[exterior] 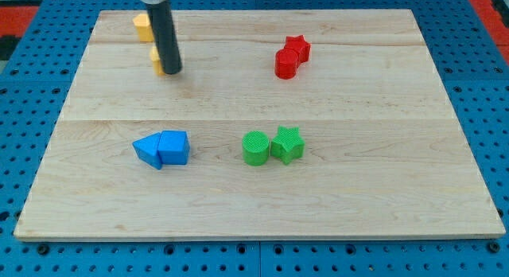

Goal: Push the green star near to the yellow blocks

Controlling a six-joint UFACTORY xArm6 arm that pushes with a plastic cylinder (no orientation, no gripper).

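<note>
The green star (288, 144) lies right of the board's middle, touching a green cylinder (255, 148) on its left. Two yellow blocks sit at the top left: one (142, 26) near the board's top edge, the other (157, 60) mostly hidden behind my rod, its shape unclear. My tip (172, 72) rests on the board right beside the lower yellow block, far up and left of the green star.
A red star (297, 47) and a red cylinder (286, 64) touch at the top right of middle. Two blue blocks (163, 148), one a triangle, sit together at the lower left. The wooden board (382, 189) lies on a blue pegboard.
</note>
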